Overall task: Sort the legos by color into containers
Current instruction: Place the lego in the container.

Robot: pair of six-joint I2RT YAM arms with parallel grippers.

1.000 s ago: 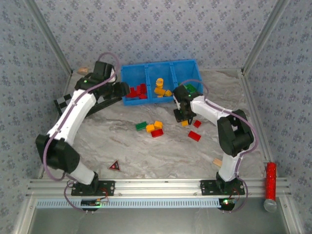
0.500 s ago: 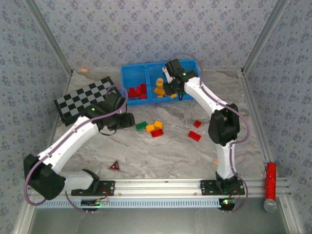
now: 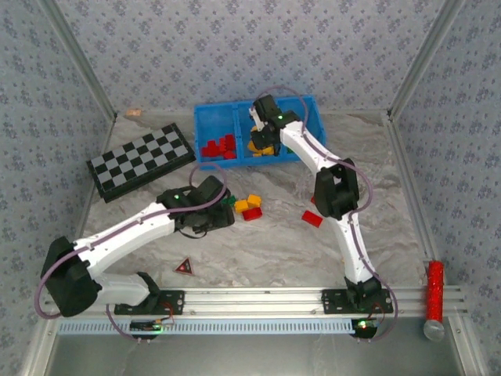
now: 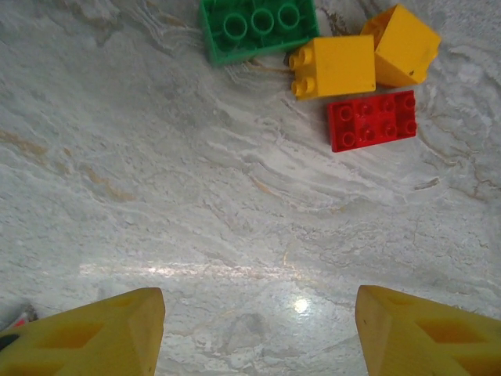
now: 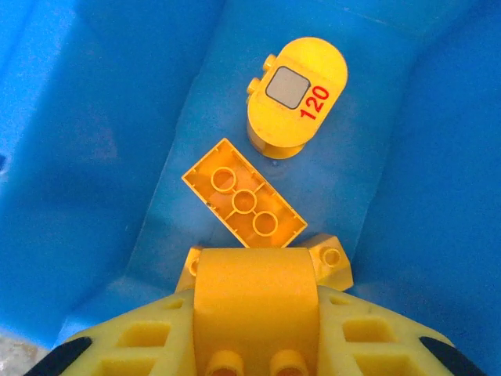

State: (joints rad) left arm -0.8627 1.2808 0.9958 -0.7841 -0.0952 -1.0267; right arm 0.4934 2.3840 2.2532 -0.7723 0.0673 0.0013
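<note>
Now the yellow brick point(image 5: 254, 286) pinched in the right hand point(image 5: 254, 345) is best released low inside the middle compartment point(image 5: 102, 157) of the blue tray point(image 3: 202, 117); the left hand point(image 4: 258, 329) is spread, empty.

The table point(image 4: 235, 235) has a smooth, marble-veined top, glossy enough to throw back a lamp's glare, and the legos point(image 4: 372, 121) on it are hard plastic with a soft sheen. The tray point(image 5: 70, 157) is smooth, faintly glossy blue plastic. The left fingers point(image 4: 94, 333) and right fingers point(image 5: 133, 345) look like matt, finely grained yellow plastic, and the rail point(image 3: 258, 298) is ribbed bare metal.
</note>
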